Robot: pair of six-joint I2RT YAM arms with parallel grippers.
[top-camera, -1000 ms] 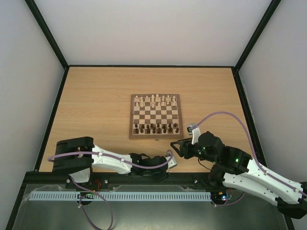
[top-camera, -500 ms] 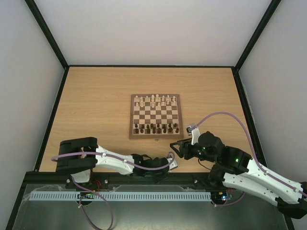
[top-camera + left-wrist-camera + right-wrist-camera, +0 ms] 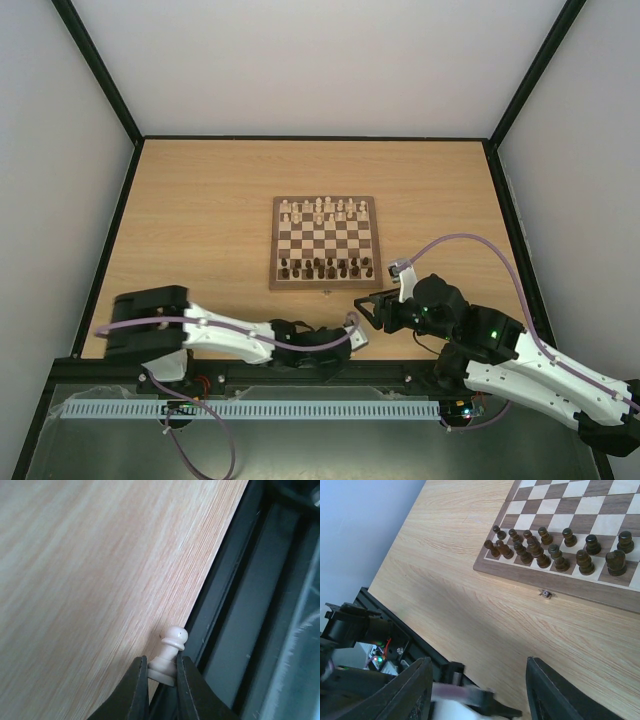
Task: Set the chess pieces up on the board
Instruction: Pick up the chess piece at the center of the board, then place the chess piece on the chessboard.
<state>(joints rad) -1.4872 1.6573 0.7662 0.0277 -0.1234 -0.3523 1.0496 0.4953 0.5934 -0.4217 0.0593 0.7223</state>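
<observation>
At the near edge of the bench (image 3: 200,220), just beside the black frame (image 3: 240,605), the left gripper (image 3: 161,672) clamps the base of a cream pawn (image 3: 170,652). The pawn's long axis follows the fingers, head outward. Bare wood separates it from the board (image 3: 275,245). The right gripper (image 3: 477,667) hangs open and empty.

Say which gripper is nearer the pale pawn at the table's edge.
Left: the left gripper is shut on the pale pawn; the right gripper hovers open near the board.
</observation>
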